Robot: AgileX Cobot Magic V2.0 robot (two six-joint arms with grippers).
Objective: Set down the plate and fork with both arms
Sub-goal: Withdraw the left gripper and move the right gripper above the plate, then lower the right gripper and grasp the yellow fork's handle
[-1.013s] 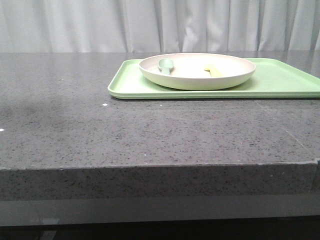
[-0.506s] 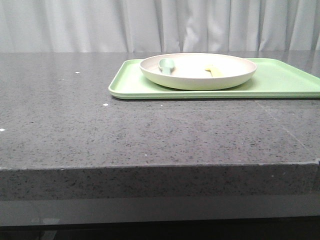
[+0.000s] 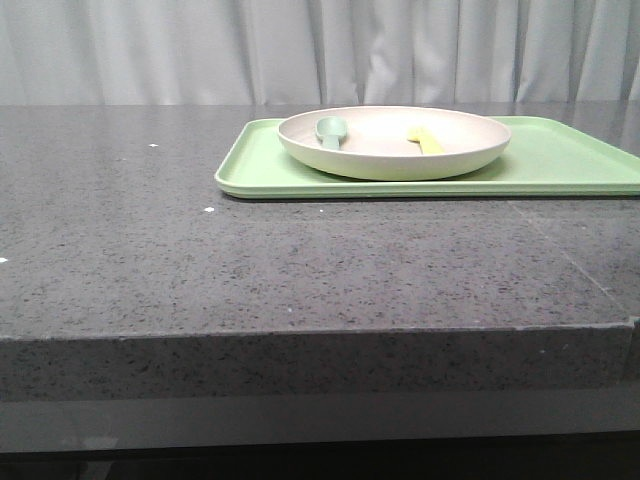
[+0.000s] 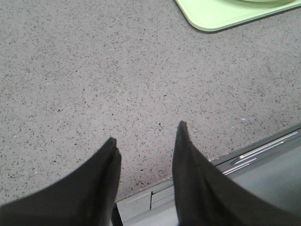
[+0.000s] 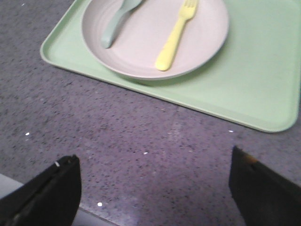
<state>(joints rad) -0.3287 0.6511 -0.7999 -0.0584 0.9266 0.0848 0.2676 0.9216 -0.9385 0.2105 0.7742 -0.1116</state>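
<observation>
No change from the earlier front frame is seen. The left gripper (image 4: 146, 139) is spread over bare countertop (image 3: 300, 260). On the tray (image 3: 560, 160), the plate (image 3: 394, 140) holds spoon (image 5: 115, 23) and fork (image 5: 175, 35). The right gripper (image 5: 155, 162), spread wide, is shown only by its wrist view.

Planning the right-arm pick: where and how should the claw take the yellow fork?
Grip the fork at mid-handle, from above. It lies flat inside the plate, handle end toward the near rim, tines pointing away. The spoon lies apart from it, so both sides of the handle look free. The right claw is open, probably wide enough to straddle it crosswise.
</observation>
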